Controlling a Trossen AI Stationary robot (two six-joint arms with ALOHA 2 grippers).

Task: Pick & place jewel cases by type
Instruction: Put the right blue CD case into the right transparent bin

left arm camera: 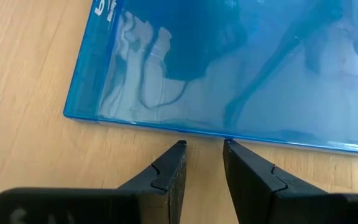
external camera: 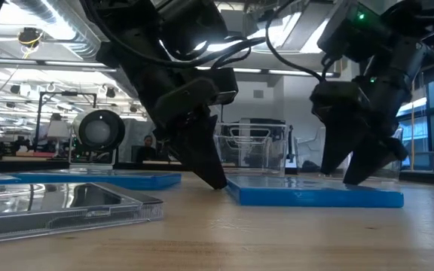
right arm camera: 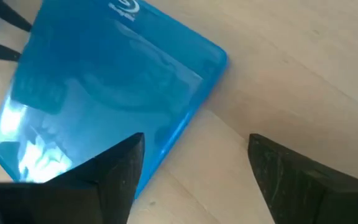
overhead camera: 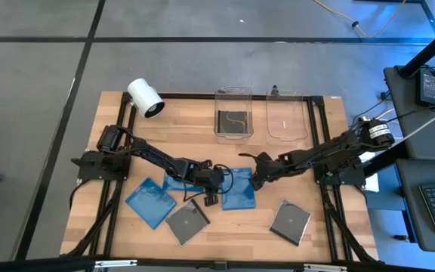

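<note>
Both grippers work on one blue case (overhead camera: 239,190) lying flat at mid-table. The left gripper (left arm camera: 202,146) sits at the case's left edge with its tips on the wood and the jaws narrow, a small gap between them, holding nothing. This placement likely braces the case so it cannot slide. The right gripper (right arm camera: 194,165) stands at the opposite edge with the jaws wide; one finger (right arm camera: 114,165) overlaps the case edge and the other hangs over bare table (overhead camera: 232,227). It grips nothing yet. The wide spread suits straddling the thin edge to lift it, with the left tips acting as a stop.

Count, from the high view:
- Blue cases: three. The worked case, one partly under the left arm (overhead camera: 174,181), one at front left (overhead camera: 150,202).
- Dark cases: three. One in the left bin (overhead camera: 232,122), one at front left (overhead camera: 186,222), one at front right (overhead camera: 290,222).
- Bins: two, at the far edge. The right bin (overhead camera: 288,117) appears to hold no case, so it is probably meant for blue cases.
- One white camera (overhead camera: 145,97) at the far left.
</note>
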